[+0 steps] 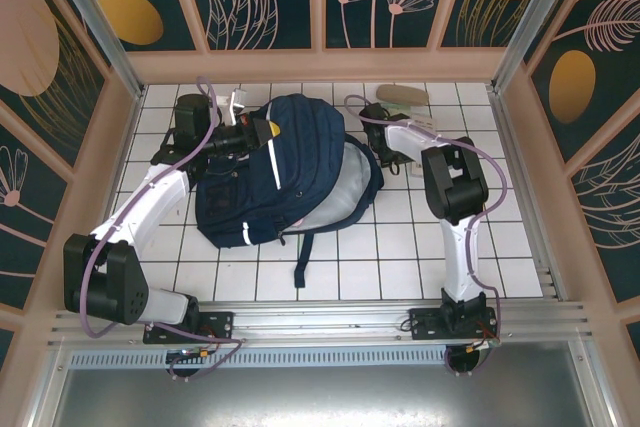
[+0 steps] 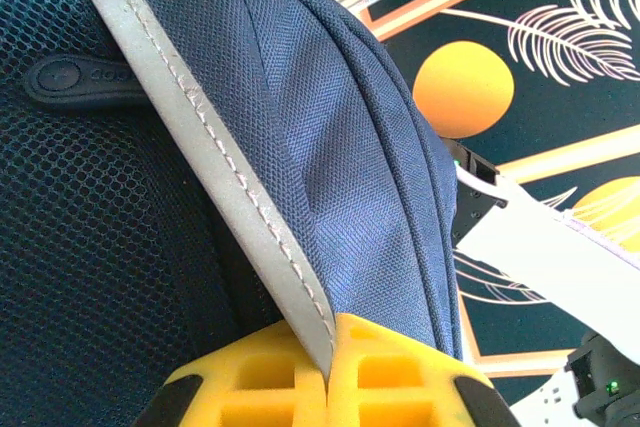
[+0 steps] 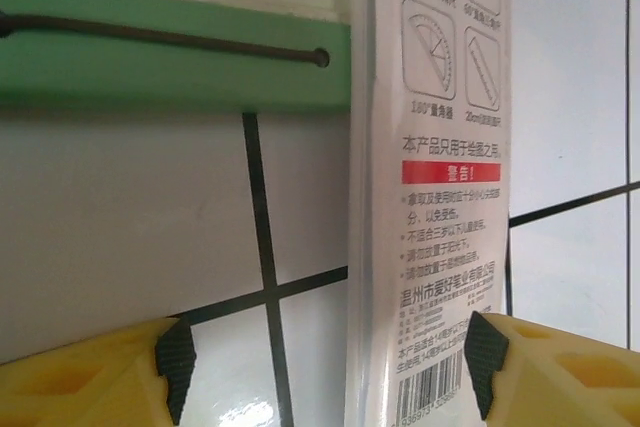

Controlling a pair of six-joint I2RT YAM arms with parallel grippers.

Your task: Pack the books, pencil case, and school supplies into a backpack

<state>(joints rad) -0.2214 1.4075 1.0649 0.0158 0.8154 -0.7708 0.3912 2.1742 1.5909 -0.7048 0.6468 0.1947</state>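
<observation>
Navy fabric backpack (image 1: 285,172): the largest item. It lies centre-left on the white tiled table (image 1: 400,267), and a pale grey area on its right side is judged to be the open mouth.
Risk at backpack: the left hold takes in only the white reflective stripe (image 2: 220,157) and the fabric beside it. If that thin fold slips out, the flap would likely drop and close the mouth before anything goes in.
Left arm: reaches forward from its base and bends inward to the top of the backpack.
Right arm: rises from its base and folds at the elbow. The forearm angles left and away, and the wrist is turned down at the tiles just beside the backpack's right side.
Left gripper (image 2: 330,367): yellow fingers pinched tight on the stripe, with no gap between them.
Right gripper (image 3: 330,372): jaws apart, straddling a pack. The right black pad (image 3: 485,362) is at the pack's edge, and the left pad is well apart from it.
White printed rectangular stationery pack (image 3: 430,197): appears to lie flat on the tiles, outside the backpack and off-centre between the fingers.
Risk at pack: it is thin, glossy and off-centre. Closing unevenly may shove it sideways or let the pads ride over it instead of gripping.
Green band beyond pack (image 3: 150,67): cannot be identified.
Tan oval piece (image 1: 405,94): on the far tiles, outside the backpack.
</observation>
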